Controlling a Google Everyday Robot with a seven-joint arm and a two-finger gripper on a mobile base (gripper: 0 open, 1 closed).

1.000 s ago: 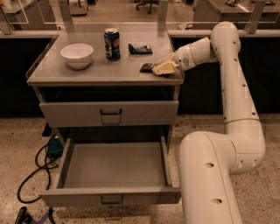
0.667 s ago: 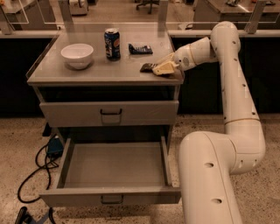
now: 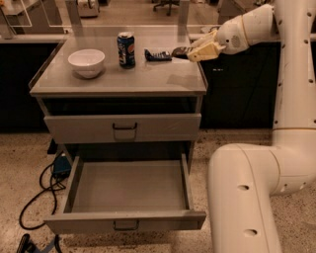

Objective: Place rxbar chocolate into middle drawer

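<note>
I am hovering my end effector (image 3: 192, 51) to the right of the can (image 3: 126, 49), clear of the bench (image 3: 123, 81), with its fingers clamping one end of the rxbar chocolate (image 3: 179, 50). The middle drawer (image 3: 126, 222) is standing pulled open well below the can.

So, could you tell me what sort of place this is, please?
Probably an office or lab workspace: speckled stone-like floor, a wheeled office-chair base behind the grey metal drawer cabinet, black cables on the floor. The cream gripper hovers over the cabinet's right side.
</note>
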